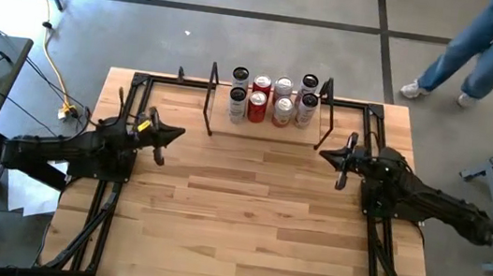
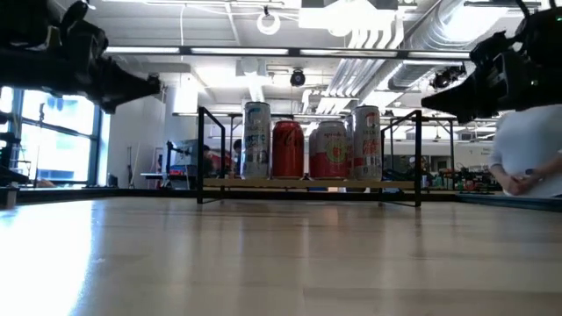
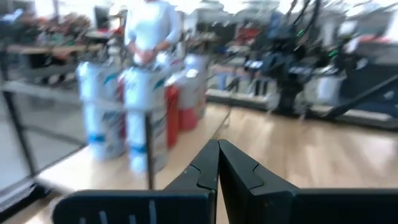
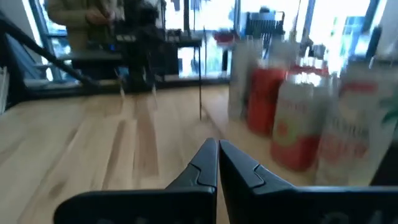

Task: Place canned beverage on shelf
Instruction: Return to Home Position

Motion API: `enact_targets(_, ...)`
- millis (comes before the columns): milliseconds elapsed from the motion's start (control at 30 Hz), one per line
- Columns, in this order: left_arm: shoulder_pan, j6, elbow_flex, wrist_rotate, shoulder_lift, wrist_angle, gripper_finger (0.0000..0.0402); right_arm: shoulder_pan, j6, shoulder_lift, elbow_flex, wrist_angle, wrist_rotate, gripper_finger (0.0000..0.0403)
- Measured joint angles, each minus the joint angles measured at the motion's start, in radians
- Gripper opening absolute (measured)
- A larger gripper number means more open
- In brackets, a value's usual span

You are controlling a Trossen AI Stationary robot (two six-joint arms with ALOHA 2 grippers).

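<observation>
We are looking at the left gripper [image 3: 218,144] with its fingers pressed tip to tip, narrow and holding nothing. It is hovering above the table [image 1: 255,224] on the left, just in front of the shelf's left end. The right gripper [image 4: 218,144] is mirroring it on the right side, its fingers likewise closed together and gripping nothing. Both are hanging clear of the wood, and each is pointing in toward the middle of the table.

Between them, at the far edge of the table, the shelf [image 2: 399,184] is sitting with its thin black end frames upright. The cans [image 1: 283,110] are standing on its board, upright and close together, in a near row and a far row of four each. From table height we are seeing a white and blue can [image 2: 255,140] at the left, then a red can [image 2: 287,149], a red and white can [image 2: 329,149], and a white can with red print [image 2: 366,142].

Beyond the far right corner, a person in jeans [image 1: 484,45] is walking across the grey floor.
</observation>
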Motion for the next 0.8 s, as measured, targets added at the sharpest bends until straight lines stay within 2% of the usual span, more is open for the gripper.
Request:
enact_targets(100,0.0,-0.004,0.0,-0.036,-0.069,-0.107,0.0,-0.016,0.005,-0.018,0.0,-0.029,-0.034,0.0)
enact_targets(233,-0.002,-0.008,0.0,0.004,-0.154,-0.132,0.0001,-0.018,-0.042,-0.057,0.0,0.04,-0.048,0.0)
enact_targets(400,-0.001,-0.004,0.0,0.016,-0.152,-0.147,0.0001,-0.01,-0.059,-0.155,0.0,0.008,0.058,0.0)
enact_targets(500,0.001,0.0,0.0,0.012,-0.152,-0.148,0.0,0.002,-0.104,-0.162,0.0,-0.022,0.146,0.0)
enact_targets(800,0.001,-0.008,0.0,-0.011,-0.149,-0.145,0.0001,-0.001,-0.104,-0.16,0.0,-0.074,0.164,0.0)
